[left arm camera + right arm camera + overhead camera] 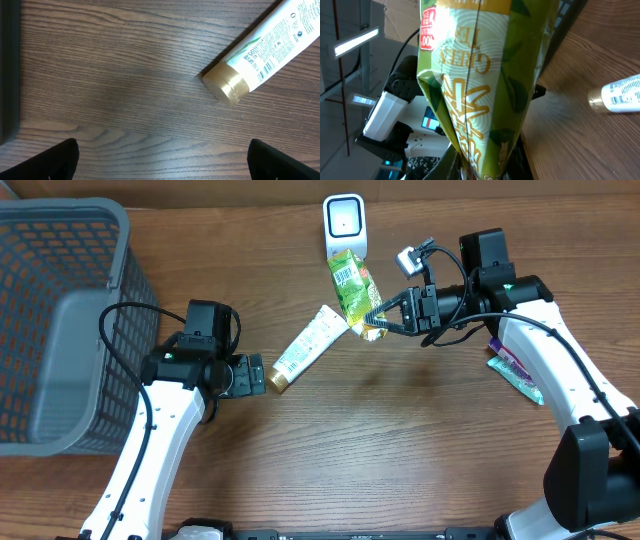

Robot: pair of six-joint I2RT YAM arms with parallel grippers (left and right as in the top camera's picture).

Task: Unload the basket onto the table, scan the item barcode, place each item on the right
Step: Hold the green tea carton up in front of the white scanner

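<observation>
Centrally, the green tea pouch (352, 292) is held above the table (400, 440) by the right gripper (385, 317), jaws narrow on 1 end seam. Its long axis runs from the jaws toward the scanner (344, 225), just beyond its far end. Surface: glossy green, creased; barcode not discernible. The left gripper (255, 375), jaws wide and holding nothing, sits beside a tube (308, 345).

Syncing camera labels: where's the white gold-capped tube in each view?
Overhead: tube at centre, diagonal, just below-left of the green tea packet.
Left wrist: top right, running out of frame.
Right wrist: right edge, mid-height.
Shared landmark: its gold cap.
</observation>
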